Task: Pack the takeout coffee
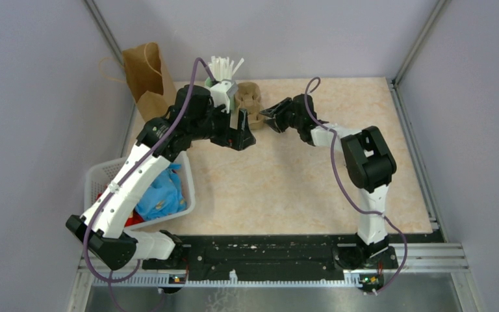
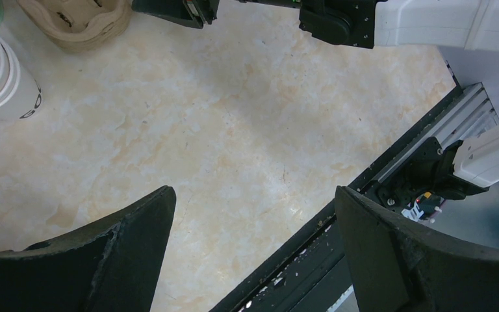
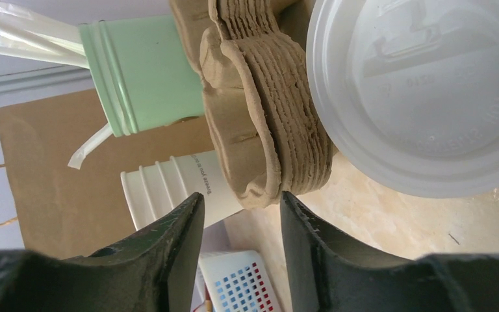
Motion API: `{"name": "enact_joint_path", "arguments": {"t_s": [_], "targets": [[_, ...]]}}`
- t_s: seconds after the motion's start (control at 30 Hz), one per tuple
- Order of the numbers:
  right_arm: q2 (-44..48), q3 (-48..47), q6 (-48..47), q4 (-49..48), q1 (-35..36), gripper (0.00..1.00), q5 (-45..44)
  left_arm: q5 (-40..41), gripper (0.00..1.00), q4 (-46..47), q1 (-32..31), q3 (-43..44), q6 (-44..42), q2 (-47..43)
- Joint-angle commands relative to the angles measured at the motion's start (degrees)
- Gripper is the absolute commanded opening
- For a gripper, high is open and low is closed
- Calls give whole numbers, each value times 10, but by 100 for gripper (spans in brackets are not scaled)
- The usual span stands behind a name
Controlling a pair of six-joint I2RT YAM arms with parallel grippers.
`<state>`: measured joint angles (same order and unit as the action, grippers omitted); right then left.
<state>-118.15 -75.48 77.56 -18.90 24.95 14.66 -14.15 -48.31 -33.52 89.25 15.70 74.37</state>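
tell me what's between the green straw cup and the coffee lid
The pulp tray stack sits between the green cup and the lid, shown in the right wrist view.

Marbled table carries pulp trays, stacked cups, takeout coffee.

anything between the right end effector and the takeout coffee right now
Partly: the stack of pulp cup carriers stands straight ahead of the part-open right end effector; the lid of the takeout coffee shows just beside that stack.

Surface: beige, marbled, rectangular. Walls: plain pale lilac on three sides, grey metal posts at the corners. Black rail along the near edge.
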Motion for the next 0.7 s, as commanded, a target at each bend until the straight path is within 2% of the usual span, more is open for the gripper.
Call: {"name": "enact_joint_path", "arguments": {"t_s": [0.0,0.13,0.5,0.67], "targets": [[-13,-41,-30,9,1,43,4,-10,98,1,2,4,-12,-15],[-22,-49,-31,16,0,40,3,-12,98,3,3,4,-13,-14],[-9,-42,-38,24,-4,44,-13,-13,98,2,9,2,-16,-16],[-24,-64,-48,32,-4,41,-2,-17,98,3,10,2,-16,-14]]}}
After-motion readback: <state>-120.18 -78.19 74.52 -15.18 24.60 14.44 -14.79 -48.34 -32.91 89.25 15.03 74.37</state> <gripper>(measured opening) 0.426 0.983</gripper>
